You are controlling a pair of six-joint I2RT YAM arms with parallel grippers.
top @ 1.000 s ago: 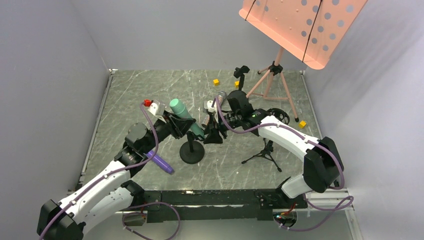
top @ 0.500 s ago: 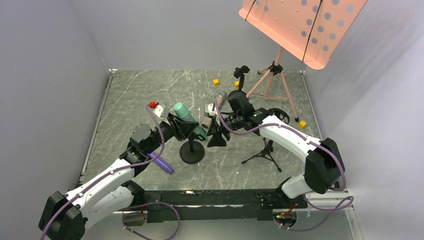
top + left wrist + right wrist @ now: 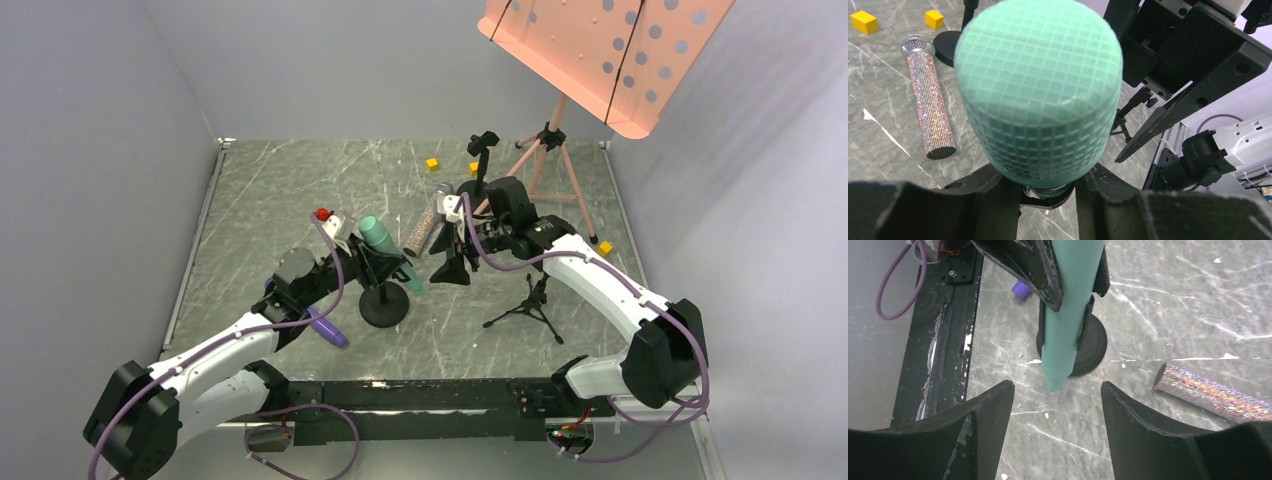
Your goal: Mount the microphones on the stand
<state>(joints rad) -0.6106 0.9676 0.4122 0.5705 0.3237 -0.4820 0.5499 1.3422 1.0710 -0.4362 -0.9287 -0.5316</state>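
Basically, left arm [image 3: 215,350] reached from the near-left base up toward table centre, forearm low, with left gripper [image 3: 383,262] clamped on the teal mic [image 3: 374,232] around mid-body. The mic was tilted, mesh head up and toward the back-left, tail end down over the round base of the stand [image 3: 384,306]. In the right wrist view its body lay against the stand's top piece, but whether it sat in the clip could not be told. Right arm [image 3: 600,285] arched in from the near-right, elbow high, with right gripper [image 3: 450,272] pointing mostly level to the left, just right of the stand. Its jaws were wide apart and held nothing, and its fingers [image 3: 979,427] framed the teal tail. Glitter mic [image 3: 421,230] lay flat on the table [image 3: 260,200] between the two grippers and a bit behind them, silver head toward the back, touching neither. Purple mic [image 3: 325,325] lay on the table beside the left forearm, partly hidden by it. Small tripod [image 3: 530,300] stood right of the stand, below the right forearm. Further back were a black clip stand [image 3: 483,150], a pink music stand [image 3: 590,50] on its tripod, and three yellow cubes [image 3: 432,163], scattered and well apart from the mics.
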